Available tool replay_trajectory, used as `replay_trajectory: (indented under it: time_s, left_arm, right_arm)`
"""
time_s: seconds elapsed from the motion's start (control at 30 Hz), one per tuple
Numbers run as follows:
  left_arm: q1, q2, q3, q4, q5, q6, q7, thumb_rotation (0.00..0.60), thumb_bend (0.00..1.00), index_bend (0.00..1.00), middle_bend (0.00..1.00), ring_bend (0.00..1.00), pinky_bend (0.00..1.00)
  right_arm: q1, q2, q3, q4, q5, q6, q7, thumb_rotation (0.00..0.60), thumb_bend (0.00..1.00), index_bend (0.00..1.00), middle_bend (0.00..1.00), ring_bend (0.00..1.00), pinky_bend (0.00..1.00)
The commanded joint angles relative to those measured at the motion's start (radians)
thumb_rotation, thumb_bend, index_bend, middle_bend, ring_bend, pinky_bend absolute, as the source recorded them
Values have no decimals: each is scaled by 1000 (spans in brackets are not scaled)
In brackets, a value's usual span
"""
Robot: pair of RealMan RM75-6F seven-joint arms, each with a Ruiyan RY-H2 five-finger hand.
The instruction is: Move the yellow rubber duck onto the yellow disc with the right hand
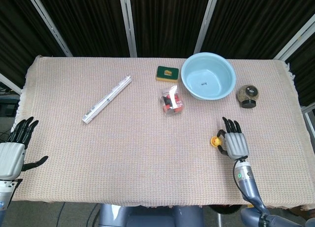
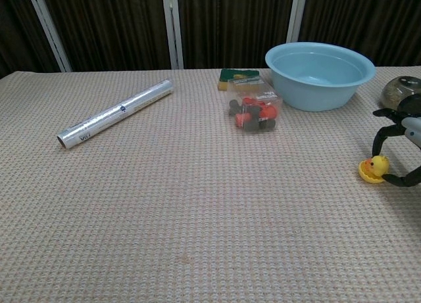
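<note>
The yellow rubber duck (image 2: pixel 376 165) stands upright on the small yellow disc (image 2: pixel 368 176) near the table's right side, also seen as the duck (image 1: pixel 215 141) from above. My right hand (image 1: pixel 235 141) is just right of it, palm down, fingers spread. In the chest view only part of my right hand (image 2: pixel 401 152) shows at the frame's edge; a finger arches over the duck and the thumb reaches in below it, with no gaps visible. My left hand (image 1: pixel 15 150) hangs open off the table's left front corner, holding nothing.
A light blue bowl (image 1: pixel 208 75) sits at the back right, a dark round jar (image 1: pixel 248 95) to its right. A clear box of red and black pieces (image 1: pixel 172 102), a green-yellow sponge (image 1: pixel 167 73) and a foil roll (image 1: pixel 107 99) lie further left.
</note>
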Motion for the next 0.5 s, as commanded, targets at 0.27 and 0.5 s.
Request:
replay_trajectory:
  time_s: [0.27, 0.5]
  left_arm:
    - [-1, 0, -1, 1, -1, -1, 0, 600, 0, 0, 0, 0, 225]
    - [-1, 0, -2, 0, -1, 0, 0, 600, 0, 0, 0, 0, 225]
  right_arm:
    - [-1, 3, -6, -1, -8, -3, 2, 600, 269, 470, 0, 0, 0]
    - [-1, 5, -10, -1, -16, -4, 7, 600, 268, 442, 0, 0, 0]
